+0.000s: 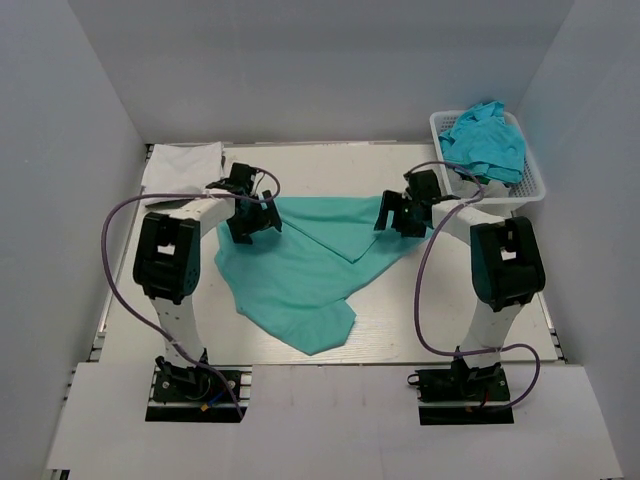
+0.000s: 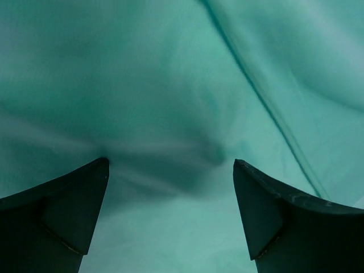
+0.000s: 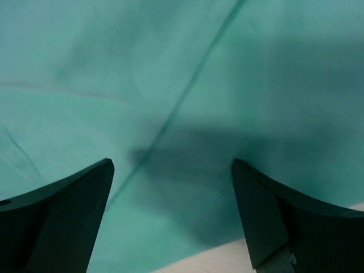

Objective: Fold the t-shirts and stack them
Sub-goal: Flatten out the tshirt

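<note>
light: bright, even | wrist views: soft-focus | shadow: on teal t-shirt (image 3: 182, 114)

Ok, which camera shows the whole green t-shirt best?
The top camera: the green t-shirt lies spread across the table there, edges and folded part all visible. Both wrist cameras only show close patches of its cloth with a seam.

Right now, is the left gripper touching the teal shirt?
Cannot tell. Left wrist view: left gripper open over teal shirt, neither contact nor gap plain.
</note>
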Controlling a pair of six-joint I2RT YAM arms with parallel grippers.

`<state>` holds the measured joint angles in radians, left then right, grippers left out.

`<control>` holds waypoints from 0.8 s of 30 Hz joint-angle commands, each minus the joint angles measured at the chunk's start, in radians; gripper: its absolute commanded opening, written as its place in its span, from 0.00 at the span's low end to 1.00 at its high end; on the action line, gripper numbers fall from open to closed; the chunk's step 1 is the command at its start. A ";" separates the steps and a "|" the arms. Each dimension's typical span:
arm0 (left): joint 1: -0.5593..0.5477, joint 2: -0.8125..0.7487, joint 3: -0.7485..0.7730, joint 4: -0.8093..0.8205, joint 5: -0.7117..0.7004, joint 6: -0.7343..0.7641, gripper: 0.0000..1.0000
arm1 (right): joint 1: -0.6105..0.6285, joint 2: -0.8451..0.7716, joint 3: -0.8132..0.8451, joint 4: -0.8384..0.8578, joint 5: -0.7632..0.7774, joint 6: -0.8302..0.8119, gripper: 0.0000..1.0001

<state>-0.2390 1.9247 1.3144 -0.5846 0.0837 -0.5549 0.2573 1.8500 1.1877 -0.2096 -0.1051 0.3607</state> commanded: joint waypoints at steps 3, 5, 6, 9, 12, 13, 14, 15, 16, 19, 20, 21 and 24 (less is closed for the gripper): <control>0.001 0.118 0.170 -0.014 -0.068 0.018 1.00 | -0.001 -0.066 -0.154 -0.020 -0.019 0.058 0.90; 0.001 0.189 0.270 -0.055 -0.079 0.042 1.00 | 0.003 -0.118 -0.224 -0.033 -0.022 0.072 0.90; 0.001 0.212 0.345 -0.072 -0.090 0.059 1.00 | 0.003 -0.132 -0.291 -0.040 -0.031 0.079 0.90; 0.001 0.263 0.442 -0.092 -0.079 0.084 1.00 | 0.016 -0.231 -0.365 -0.056 -0.019 0.103 0.90; 0.001 0.260 0.470 -0.116 -0.035 0.111 1.00 | 0.026 -0.359 -0.435 -0.130 -0.002 0.071 0.90; 0.001 0.244 0.450 -0.116 -0.035 0.112 1.00 | 0.036 -0.373 -0.432 -0.151 0.022 0.063 0.90; -0.008 0.222 0.431 -0.116 -0.019 0.112 1.00 | 0.040 -0.406 -0.433 -0.171 0.013 0.051 0.90; -0.008 0.195 0.383 -0.116 -0.007 0.112 1.00 | 0.045 -0.411 -0.438 -0.215 0.002 0.041 0.90; -0.008 0.128 0.350 -0.116 -0.007 0.112 1.00 | 0.057 -0.420 -0.453 -0.224 -0.037 0.038 0.90; -0.008 0.004 0.186 -0.092 -0.007 0.102 1.00 | 0.098 -0.459 -0.509 -0.261 -0.079 0.018 0.90; -0.008 -0.083 0.118 -0.092 -0.018 0.092 1.00 | 0.108 -0.471 -0.523 -0.286 -0.117 0.017 0.90; -0.008 -0.125 0.088 -0.092 -0.027 0.092 1.00 | 0.128 -0.492 -0.530 -0.296 -0.148 0.021 0.90; -0.008 -0.261 0.007 -0.115 -0.052 0.081 1.00 | 0.187 -0.563 -0.585 -0.341 -0.171 0.018 0.90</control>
<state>-0.2420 1.8408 1.3605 -0.6952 0.0509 -0.4648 0.3965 1.3338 0.6567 -0.4217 -0.2062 0.3950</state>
